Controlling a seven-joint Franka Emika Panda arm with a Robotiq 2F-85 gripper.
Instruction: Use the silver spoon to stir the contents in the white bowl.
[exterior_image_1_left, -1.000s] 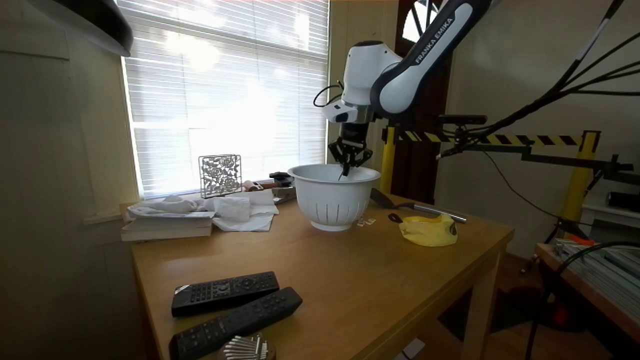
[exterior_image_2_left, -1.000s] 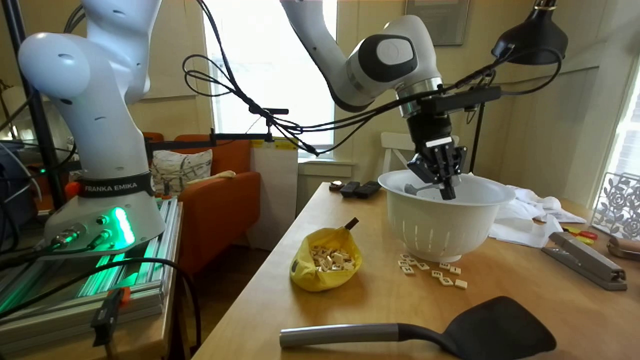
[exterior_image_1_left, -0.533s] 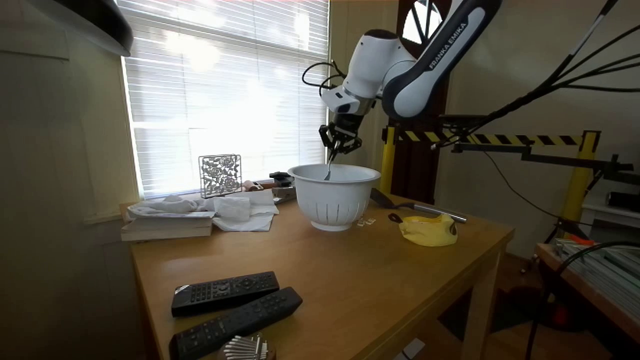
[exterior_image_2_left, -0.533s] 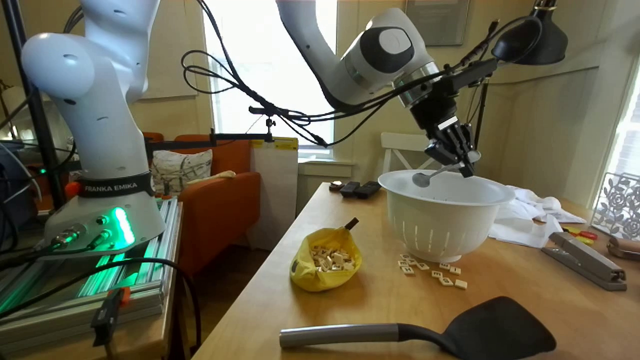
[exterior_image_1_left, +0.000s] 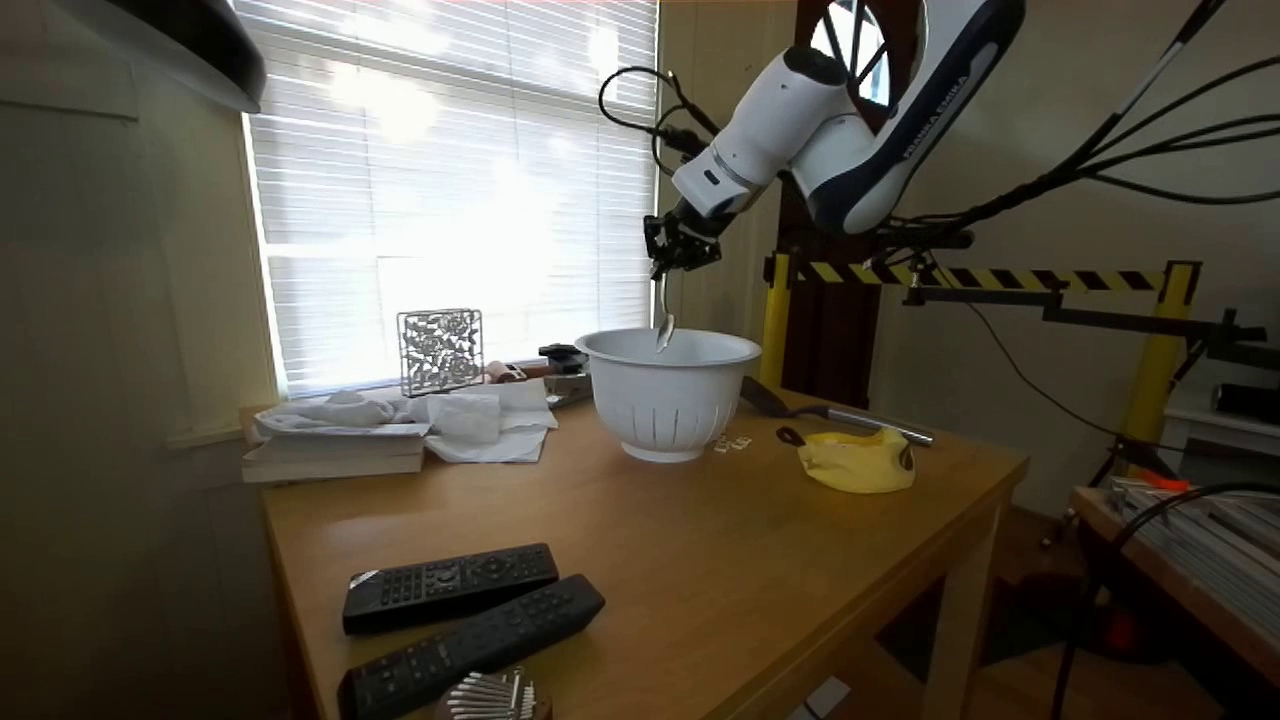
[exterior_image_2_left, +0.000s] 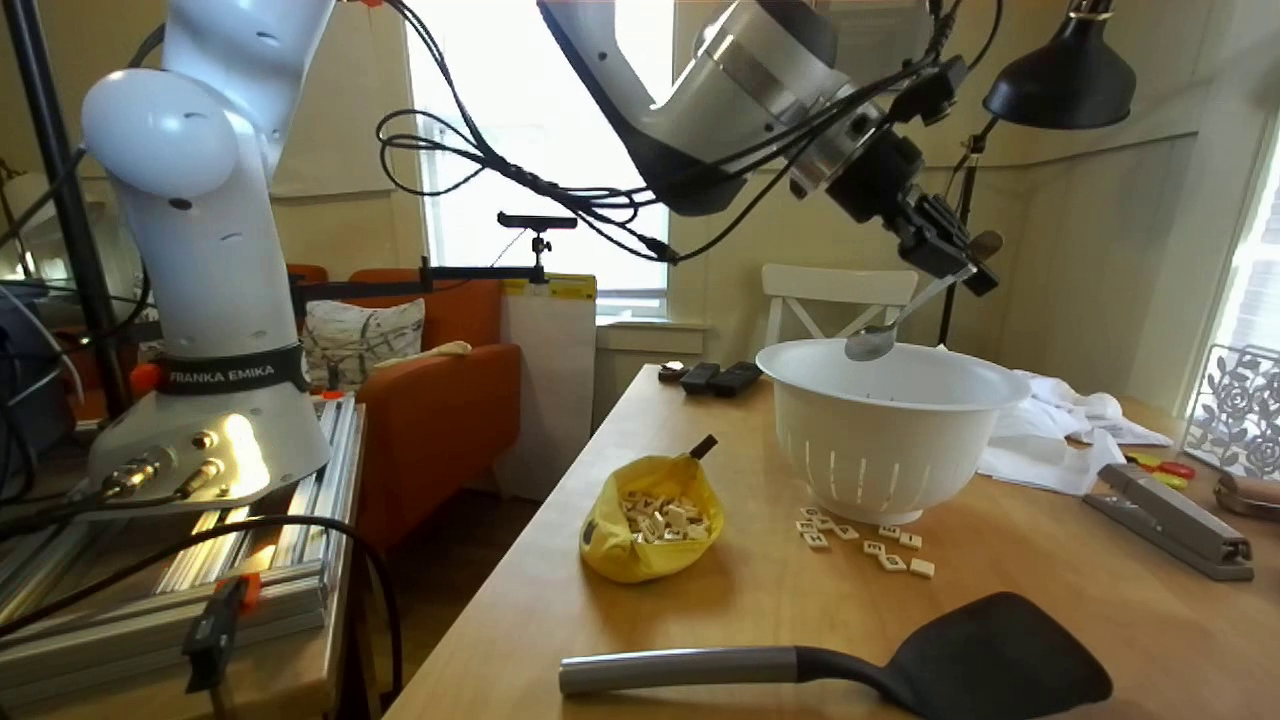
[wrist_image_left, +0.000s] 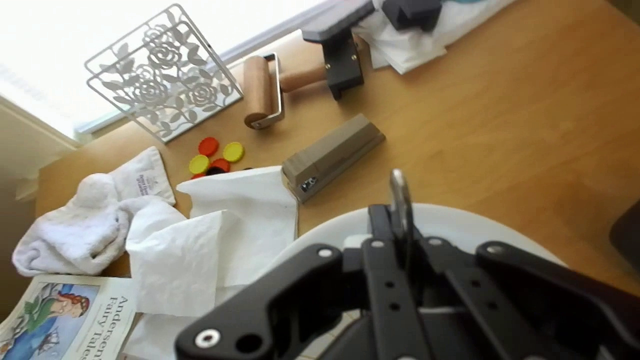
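Stirring seems the step: my hand (exterior_image_2_left: 970, 267) clasps the spoon (exterior_image_2_left: 874, 342); next I should dip it into the bowl (exterior_image_2_left: 890, 445).

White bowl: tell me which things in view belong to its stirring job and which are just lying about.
For the job:
silver spoon, gripped by the fingers
white bowl, its contents not clearly visible

Just lying about:
spatula
yellow bag
loose letter tiles
stapler
two remote controls
book
red and yellow caps

The slim silver metal spoon (exterior_image_2_left: 876, 340) slants, oval end down, at the mouth of the upright, deep white slotted bowl (exterior_image_2_left: 880, 450).
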